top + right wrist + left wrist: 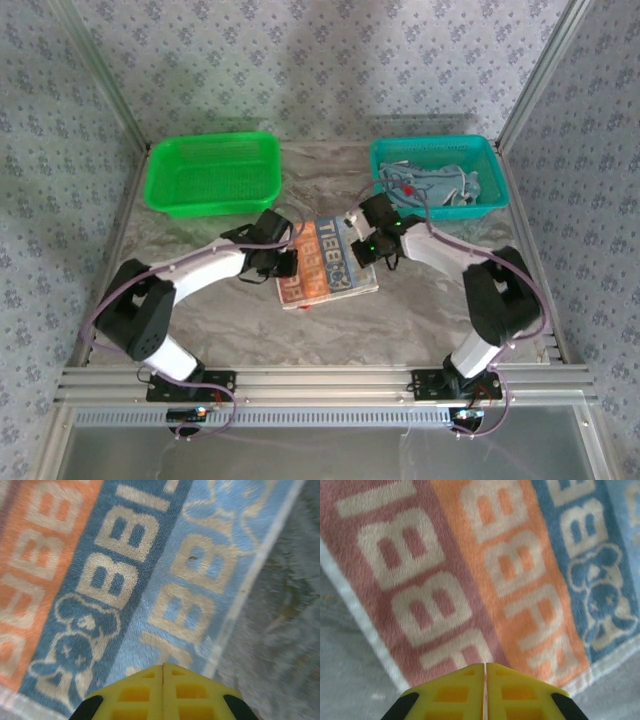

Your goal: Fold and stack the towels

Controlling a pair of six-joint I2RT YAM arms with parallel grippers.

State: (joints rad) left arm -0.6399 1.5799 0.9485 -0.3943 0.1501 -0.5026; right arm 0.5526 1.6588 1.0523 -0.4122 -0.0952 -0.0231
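A green basket (210,175) is seen past the left gripper (287,262) and a little to its left, on the grey table (200,320). The left gripper is set down at the left edge of the striped towel (325,262). In the left wrist view its yellow fingers (450,695) are pressed tight together. Only a thin line is left between them, and nothing is seen held there. Just ahead of these fingers the towel is spread flat, with pink, orange and blue stripes, big white block letters and a white edge.

The towel is lying right between the two grippers. The right gripper (363,250) is set at the towel's right edge. In the right wrist view its fingers (195,692) are squeezed tight together too, and nothing is seen between them. Orange, dark blue and light blue stripes are seen ahead of them, and bare table is seen off to their right.

A teal basket (490,165) is found past the right gripper and a little to its right. Some light blue towels (440,185) are bunched up inside it.
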